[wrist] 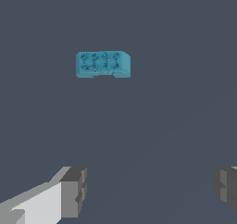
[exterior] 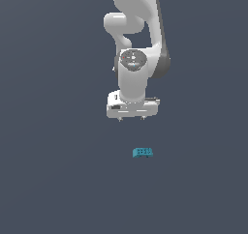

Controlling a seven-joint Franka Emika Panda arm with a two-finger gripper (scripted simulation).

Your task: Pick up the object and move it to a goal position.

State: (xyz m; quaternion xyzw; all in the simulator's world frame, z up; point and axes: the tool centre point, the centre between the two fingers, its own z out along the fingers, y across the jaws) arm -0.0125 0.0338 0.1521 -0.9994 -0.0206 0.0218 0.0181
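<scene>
The object is a tiny teal-blue flat block (exterior: 143,153) with rows of small dark dots, lying on the dark grey surface. It also shows in the wrist view (wrist: 102,64). My white gripper (exterior: 131,118) hangs above the surface, apart from the block, up and slightly toward the exterior view's left of it. Its two fingertips barely show below the hand in the exterior view. In the wrist view the gripper (wrist: 150,190) is open, the grey fingers (wrist: 74,190) wide apart with nothing between them. The block lies beyond the fingers, not between them.
The dark grey surface (exterior: 58,180) fills both views. The white arm (exterior: 135,30) rises above the gripper at the top of the exterior view.
</scene>
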